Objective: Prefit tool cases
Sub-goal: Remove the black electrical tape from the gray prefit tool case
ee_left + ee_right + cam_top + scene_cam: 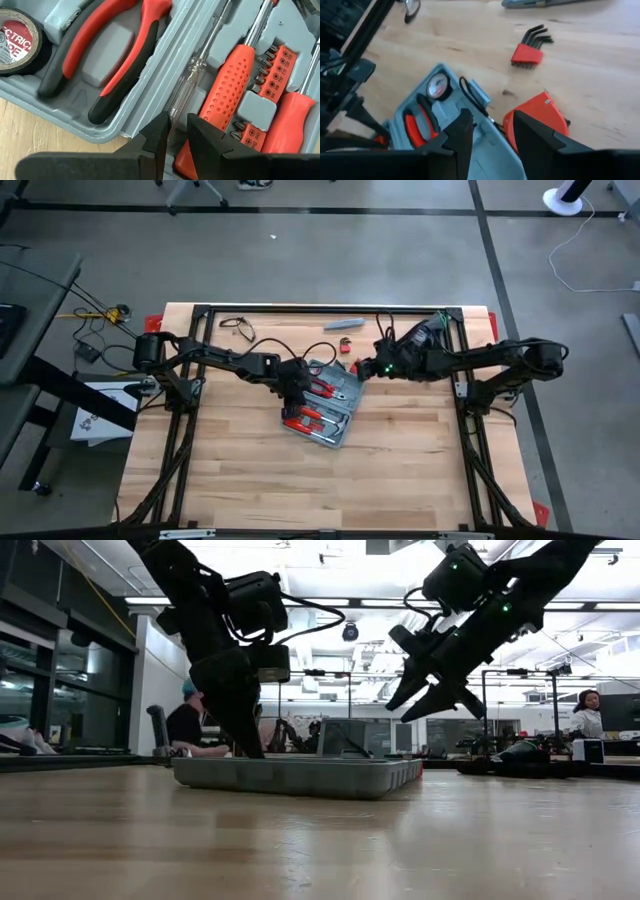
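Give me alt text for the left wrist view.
The left gripper hovers, fingers slightly apart, over a clear-handled screwdriver in the open grey tool case, between red-and-black pliers and orange-handled screwdrivers.

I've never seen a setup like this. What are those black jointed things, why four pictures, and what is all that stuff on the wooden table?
They are two robot arms, each ending in a two-finger pincer. One picture looks straight down from above, one looks level across the tabletop, and two come from cameras on the arms' wrists.

On the pale wooden table lies an open grey-blue plastic tool case with red-handled pliers, a roll of tape and orange-handled screwdrivers in its moulded recesses. Beside it lie a red set of hex keys and a red-orange object I cannot identify.

The left pincer is low over the case, its fingers narrowly parted around a clear-handled screwdriver. The right pincer hovers open above the case's edge, holding nothing.
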{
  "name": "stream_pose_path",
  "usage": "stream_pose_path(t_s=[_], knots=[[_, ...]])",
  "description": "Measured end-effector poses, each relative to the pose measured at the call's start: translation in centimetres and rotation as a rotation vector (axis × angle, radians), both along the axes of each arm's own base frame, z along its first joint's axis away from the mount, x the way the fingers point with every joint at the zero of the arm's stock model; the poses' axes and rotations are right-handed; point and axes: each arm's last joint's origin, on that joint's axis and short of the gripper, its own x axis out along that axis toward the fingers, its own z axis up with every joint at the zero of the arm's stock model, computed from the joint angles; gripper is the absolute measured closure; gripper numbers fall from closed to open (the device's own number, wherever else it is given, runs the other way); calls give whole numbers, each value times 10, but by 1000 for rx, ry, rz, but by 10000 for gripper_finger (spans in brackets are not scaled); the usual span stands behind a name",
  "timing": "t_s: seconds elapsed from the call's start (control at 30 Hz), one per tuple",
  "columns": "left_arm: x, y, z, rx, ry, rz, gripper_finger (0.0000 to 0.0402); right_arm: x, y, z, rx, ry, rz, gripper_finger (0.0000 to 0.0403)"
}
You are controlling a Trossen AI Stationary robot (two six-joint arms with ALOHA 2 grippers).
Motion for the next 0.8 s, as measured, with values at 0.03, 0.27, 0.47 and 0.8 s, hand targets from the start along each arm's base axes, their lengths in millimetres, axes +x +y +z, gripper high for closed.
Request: stream_pose_path(t_s=[0.03,0.27,0.47,0.8], knots=[[0,0,0,1,0,-1,334,0,1,0,-6,-2,-4,270],[0,0,0,3,-1,-6,334,2,6,1,-27,-8,-3,270],[0,0,0,3,-2,-7,334,-2,7,-3,-24,46,-8,270],[5,18,9,93,-35,-46,334,10,21,-32,72,84,-21,270]])
